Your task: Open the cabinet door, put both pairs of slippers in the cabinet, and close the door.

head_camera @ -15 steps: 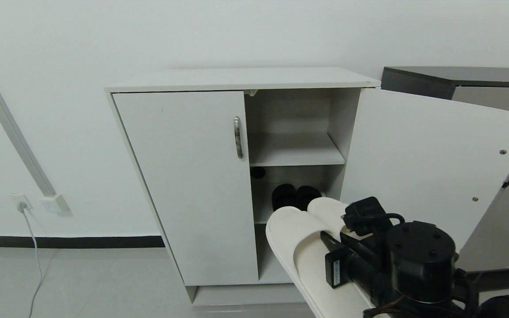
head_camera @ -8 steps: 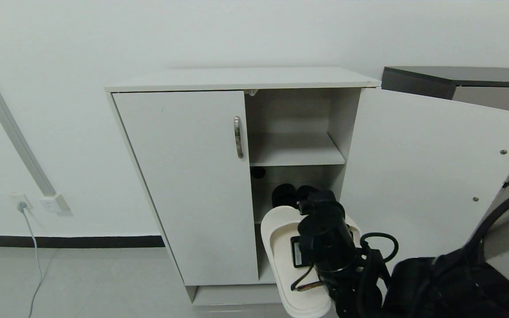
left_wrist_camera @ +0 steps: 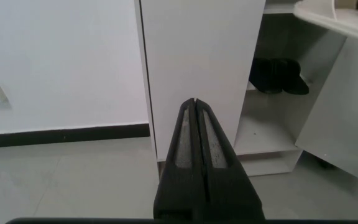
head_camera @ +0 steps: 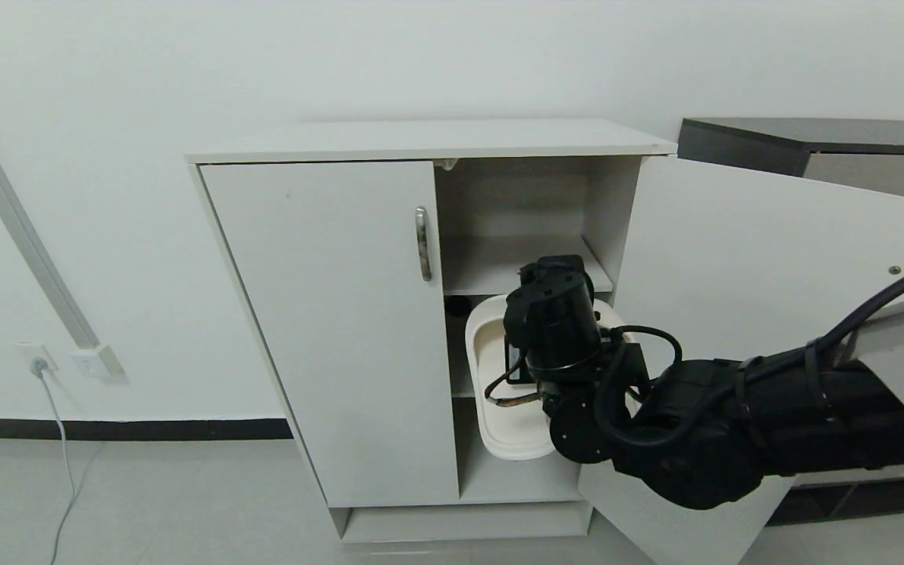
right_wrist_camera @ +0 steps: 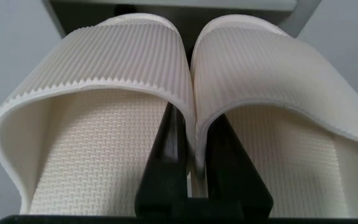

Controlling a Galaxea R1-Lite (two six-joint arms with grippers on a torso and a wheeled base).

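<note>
The left claw [left_wrist_camera: 194, 102] hangs above the floor [left_wrist_camera: 73, 180] in front of the cabinet [head_camera: 428, 140]. Its two fingers are pressed flat together with nothing between them. Behind it the left door [head_camera: 326, 314] is closed, and a metal handle [head_camera: 422, 243] stands upright near the door's right edge.

To the right of that door the cabinet stands open. The black slippers [left_wrist_camera: 278, 74] sit side by side on the middle shelf [left_wrist_camera: 251, 88], at its front edge.

The right claw [right_wrist_camera: 190, 118] is clamped narrow on the white slippers [right_wrist_camera: 104, 124]. Its fingers pinch the two adjoining inner side walls, so the pair is held together, toes pointing into the cabinet. The pair is tilted in the opening just below the upper shelf [head_camera: 499, 271], heels lower and nearer the front. I cannot tell whether it touches any shelf.

The right door [head_camera: 750, 267] is swung wide open.
</note>
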